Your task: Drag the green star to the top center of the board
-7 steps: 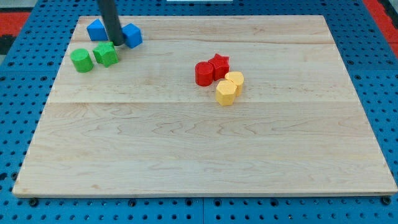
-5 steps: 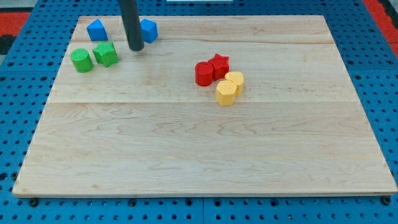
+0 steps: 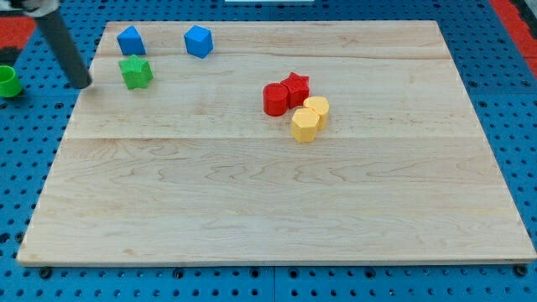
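1. My tip (image 3: 81, 85) is the bottom end of a dark rod. It has no jaws, so it cannot open, shut or hold anything. It can only push. Right now it touches no block.

2. My tip sits at the left edge of the board (image 3: 252, 210), close to the top left corner. The green star (image 3: 135, 71) is just to its right, with a small gap between them.

3. I think my tip is there for a good reason. The star has to go right, to the middle of the top edge. To push it that way, the rod must be on the star's left side.

4. The star is near the top left corner, so it is far from its goal. The job looks like it has hardly begun.

5. A blue block (image 3: 130, 40) sits just above the star, near the top edge. Another blue block (image 3: 198, 40) is further right along that edge. It is on the way to the goal, so the star might bump it.

6. A round green block (image 3: 7, 82) lies off the board, past the left edge.

7. A red round block (image 3: 274, 99) and a red star (image 3: 294, 87) touch each other near the middle. Two yellow blocks (image 3: 309, 117) sit right beside them. They are well apart from the star's path.
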`<state>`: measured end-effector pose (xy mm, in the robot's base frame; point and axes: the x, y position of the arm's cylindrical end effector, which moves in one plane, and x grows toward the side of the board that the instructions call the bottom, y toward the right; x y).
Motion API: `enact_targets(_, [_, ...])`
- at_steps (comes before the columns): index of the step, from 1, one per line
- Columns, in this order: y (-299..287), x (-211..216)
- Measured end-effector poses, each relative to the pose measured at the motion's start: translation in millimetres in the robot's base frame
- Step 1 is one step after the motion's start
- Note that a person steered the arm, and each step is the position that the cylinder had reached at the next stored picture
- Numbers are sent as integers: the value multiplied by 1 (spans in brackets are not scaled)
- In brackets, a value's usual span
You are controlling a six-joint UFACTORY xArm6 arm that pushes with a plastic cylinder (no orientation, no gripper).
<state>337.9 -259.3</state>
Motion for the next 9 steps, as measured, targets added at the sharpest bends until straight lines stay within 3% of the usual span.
enact_targets(1, [76, 0])
enact_targets(2, [71, -8])
enact_targets(3, [18, -30])
enact_targets(4, [57, -40])
enact_targets(5, [157, -25])
enact_targets(6, [202, -27])
enact_targets(9, [230, -55])
